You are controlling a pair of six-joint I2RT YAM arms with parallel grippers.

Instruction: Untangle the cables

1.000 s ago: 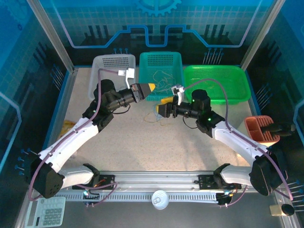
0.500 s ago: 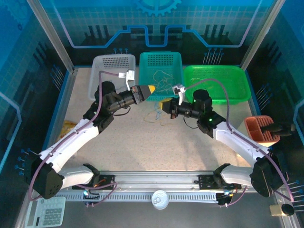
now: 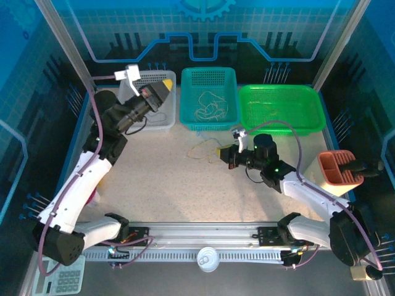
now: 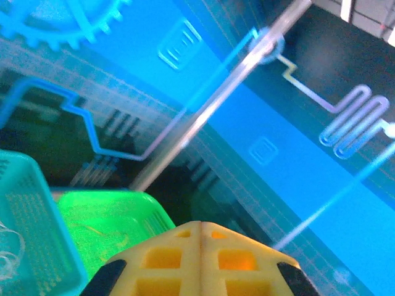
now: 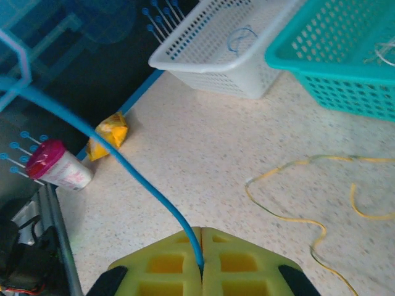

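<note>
**Step in hand:** pulling the blue cable (image 5: 123, 160) out of the tangle.

**Right hand** (image 5: 202, 237): clenched on the blue cable. The strand leaves the seam between the yellow pads and runs up and away in one smooth arc. This hand sits low over the counter (image 5: 203, 142), just in front of the teal basket (image 3: 208, 77).

**Left hand** (image 3: 165, 84): raised left of the teal basket, above the white basket (image 5: 203, 58), pads pressed flat together. I cannot tell whether it pinches the strand's far end.

**Where the cables are:**
- A yellow cable (image 5: 296, 164) lies slack on the counter in front of the teal basket, beside the right hand.
- The remaining cables (image 3: 207, 105) are a pale, loose knot inside the teal basket, a thin blue one in the white basket and a yellowish one in the green basket.

**How I'd do it well:**
- Draw slowly, in line with the strand.
- Keep the right hand low so the yellow cable isn't dragged.
- Stop if the arc goes straight and stiff.
- Watch for snagging on the basket's holes.

**Materials:**
- The cables are thin, limp and smooth, likely slippery between the pads.
- The pads are waffle-gridded and look rubbery.
- The baskets are rigid perforated plastic.
- The counter is speckled and matte.
</note>
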